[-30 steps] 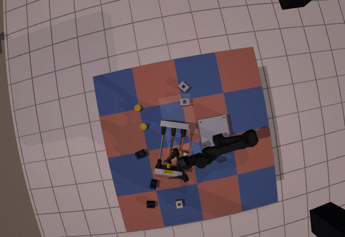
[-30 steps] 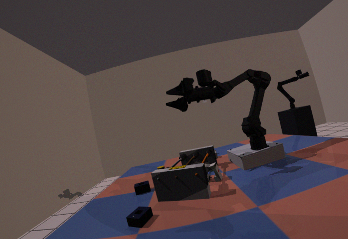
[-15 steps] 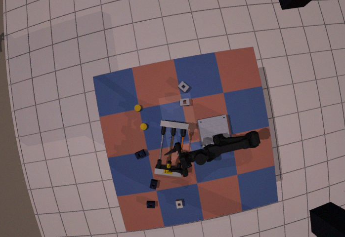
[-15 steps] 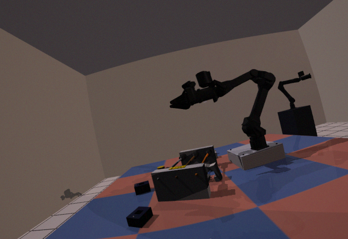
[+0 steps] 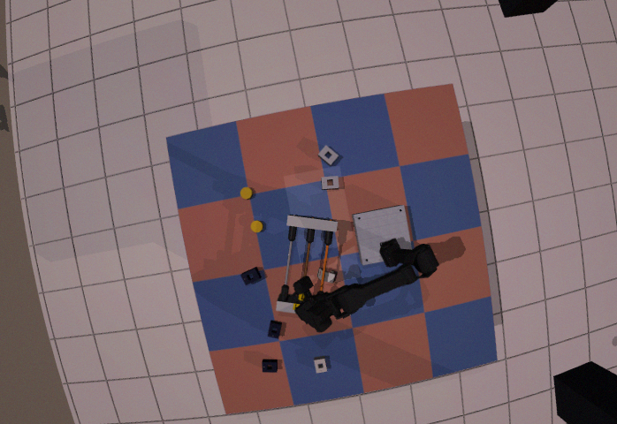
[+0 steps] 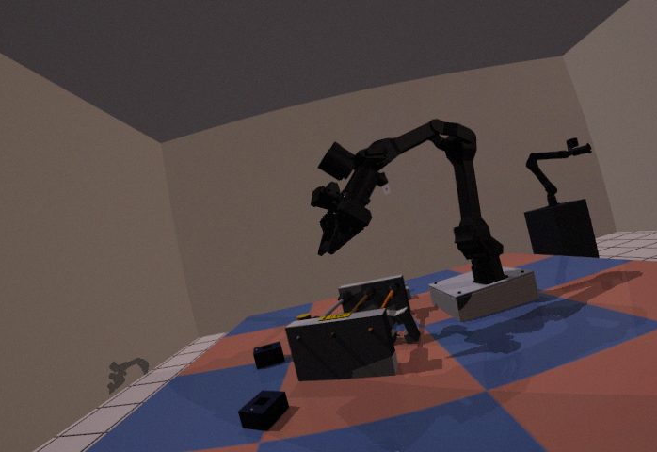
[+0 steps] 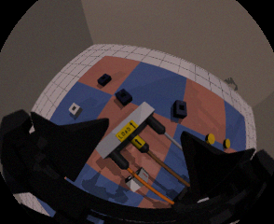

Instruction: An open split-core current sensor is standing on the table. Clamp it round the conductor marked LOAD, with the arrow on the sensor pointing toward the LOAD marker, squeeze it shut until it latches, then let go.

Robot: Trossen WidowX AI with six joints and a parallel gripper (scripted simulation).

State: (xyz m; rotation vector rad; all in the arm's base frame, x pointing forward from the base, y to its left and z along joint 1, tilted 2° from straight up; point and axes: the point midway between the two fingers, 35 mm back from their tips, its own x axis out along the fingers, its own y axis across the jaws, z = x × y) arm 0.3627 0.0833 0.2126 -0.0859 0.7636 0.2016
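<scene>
Pincer (image 6: 334, 234) spread wide, holding nothing, poised high over the wire rack (image 6: 343, 348), likely lining up a descent. Sensor (image 5: 328, 275) stands on the worktop (image 5: 434, 130) just beside the orange wire (image 5: 325, 262). Three wires between two end blocks. Two yellow pucks (image 5: 246, 193).

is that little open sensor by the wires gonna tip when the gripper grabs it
Probably, if nudged off-centre: the sensor looks small and stands on a narrow footing beside the orange conductor. It likely weighs little, so the open gripper, hovering well above it, could shove it sideways. Its open halves may swing.
</scene>
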